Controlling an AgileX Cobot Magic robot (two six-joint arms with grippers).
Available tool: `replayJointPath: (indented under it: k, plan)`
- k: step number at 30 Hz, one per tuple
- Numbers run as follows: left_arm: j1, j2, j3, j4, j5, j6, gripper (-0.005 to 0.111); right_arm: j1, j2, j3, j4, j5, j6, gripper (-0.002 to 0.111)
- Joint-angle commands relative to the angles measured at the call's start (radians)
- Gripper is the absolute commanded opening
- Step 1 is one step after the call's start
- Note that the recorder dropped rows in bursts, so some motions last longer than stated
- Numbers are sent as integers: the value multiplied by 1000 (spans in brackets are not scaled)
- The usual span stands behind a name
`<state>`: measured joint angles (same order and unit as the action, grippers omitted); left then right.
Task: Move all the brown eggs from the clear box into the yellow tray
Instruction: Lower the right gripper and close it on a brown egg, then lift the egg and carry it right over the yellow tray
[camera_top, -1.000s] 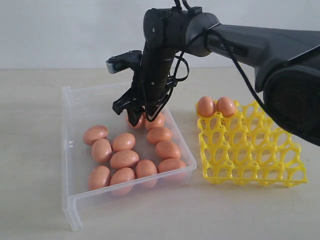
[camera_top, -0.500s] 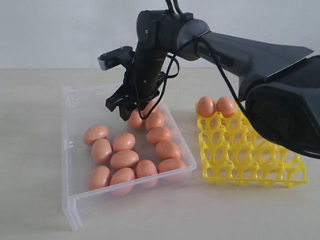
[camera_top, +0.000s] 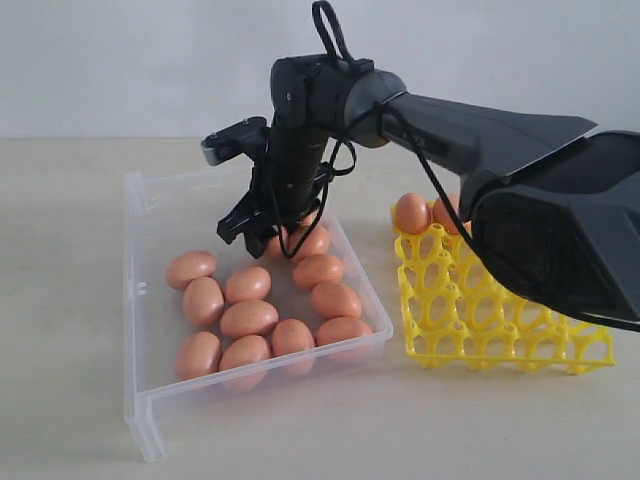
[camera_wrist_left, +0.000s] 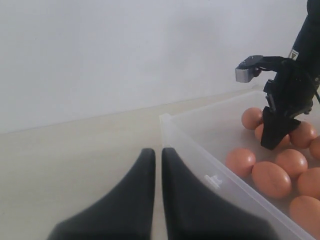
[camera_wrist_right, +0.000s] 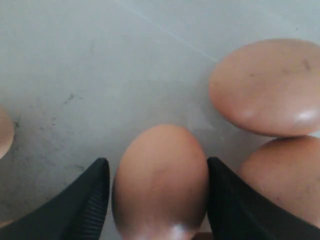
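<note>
The right hand (camera_wrist_right: 158, 167) is holding its two black fingers (camera_wrist_right: 90, 200) open around a brown egg (camera_wrist_right: 160, 185), one finger at each long side of it; that egg is resting on the box floor. Two more eggs (camera_wrist_right: 265, 85) are lying just beside that one. In the exterior view the right hand (camera_top: 256, 236) is pointing steeply down into the far part of the clear box (camera_top: 135, 300), with the wrist bending sharply above it and a grey camera block (camera_top: 235, 140) jutting out to the side. From there the dark right arm (camera_top: 480, 125) is stretching back towards the right edge of that view, passing over the far corner of the yellow tray (camera_top: 480, 310), and a black cable (camera_top: 330, 25) is looping up over the wrist. The other brown eggs (camera_top: 250, 318) are lying loose in a cluster across the box floor, mostly in its near half. The tray is sitting on the worktop (camera_top: 60, 300) just beside the box, and two eggs are sitting in its far row, one (camera_top: 411, 213) in plain sight and the other half hidden behind the arm. The left hand (camera_wrist_left: 158, 152) is holding its fingers together on nothing, well above the worktop just outside the box wall.
</note>
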<state>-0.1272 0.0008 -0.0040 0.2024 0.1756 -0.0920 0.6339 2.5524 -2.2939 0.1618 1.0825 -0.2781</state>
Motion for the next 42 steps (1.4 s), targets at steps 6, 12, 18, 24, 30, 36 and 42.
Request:
replayJointPath:
  k: [6,12,18,24,30,36,42]
  plan:
    - [-6,-1,4,-2,-3,-5,4,2,17,-10,9,-71,32,50]
    - [-6,-1,4,-2,-3,-5,4,2,17,-10,13,-83,29,5]
    - [-6,-1,4,-2,-3,-5,4,2,17,-10,13,-46,-26,0]
    - [-6,-1,4,-2,-3,-5,4,2,17,-10,91,-229,-129,0]
    - [-6,-1,4,-2,-3,-5,4,6,21,-8,486,-494,-451,0]
    - [-6,-1,4,-2,-3,-5,4,28,22,35,769,-691,-791,0]
    - [-6,-1,4,-2,-3,-5,4,85,22,153,1365,-952,-1379,0]
